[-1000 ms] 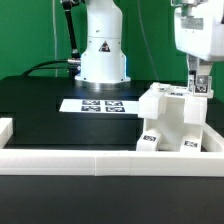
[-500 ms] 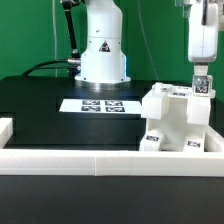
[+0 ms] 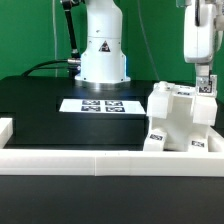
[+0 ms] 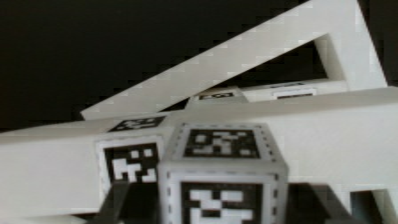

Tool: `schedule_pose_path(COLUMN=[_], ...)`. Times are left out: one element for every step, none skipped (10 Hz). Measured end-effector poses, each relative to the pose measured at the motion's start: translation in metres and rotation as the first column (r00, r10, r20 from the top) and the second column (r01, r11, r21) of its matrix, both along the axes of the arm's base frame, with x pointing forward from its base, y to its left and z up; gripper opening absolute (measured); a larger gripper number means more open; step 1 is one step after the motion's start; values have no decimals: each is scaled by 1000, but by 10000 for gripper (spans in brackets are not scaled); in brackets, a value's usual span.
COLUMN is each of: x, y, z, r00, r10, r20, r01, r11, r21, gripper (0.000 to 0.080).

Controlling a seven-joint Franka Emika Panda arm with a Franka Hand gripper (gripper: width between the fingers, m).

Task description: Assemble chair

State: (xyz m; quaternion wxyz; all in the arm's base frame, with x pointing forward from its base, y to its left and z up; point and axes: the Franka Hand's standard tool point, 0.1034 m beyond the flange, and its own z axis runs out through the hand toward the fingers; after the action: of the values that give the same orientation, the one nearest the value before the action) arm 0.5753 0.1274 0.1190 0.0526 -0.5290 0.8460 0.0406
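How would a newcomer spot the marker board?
Find the white robot base at the back of the black table. Just in front of it lies the marker board: a thin flat white sheet printed with black tags, unlike the blocky chair at the exterior view's right.

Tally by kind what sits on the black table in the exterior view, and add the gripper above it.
Chair assembly, white blocks with tags: 1
Marker board: 1
Long low white rail: 1
Gripper: 1
Total: 4
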Motion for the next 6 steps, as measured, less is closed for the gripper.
schedule_pose_path(x=[0,0,0,-2,-2,0], y=[0,1,0,-2,-3,-3], z=[0,0,0,-1,0,1], r00=[1000,1000,998,992,988,975], r10=[1,15,65,123,151,222], r20=[1,3,6,-3,-18,-10], r01=[-1,-15,-65,-123,-151,-222], r11=[1000,1000,998,992,989,975], r21=[2,3,1,3,7,0], gripper=[288,364,364,509,604,604])
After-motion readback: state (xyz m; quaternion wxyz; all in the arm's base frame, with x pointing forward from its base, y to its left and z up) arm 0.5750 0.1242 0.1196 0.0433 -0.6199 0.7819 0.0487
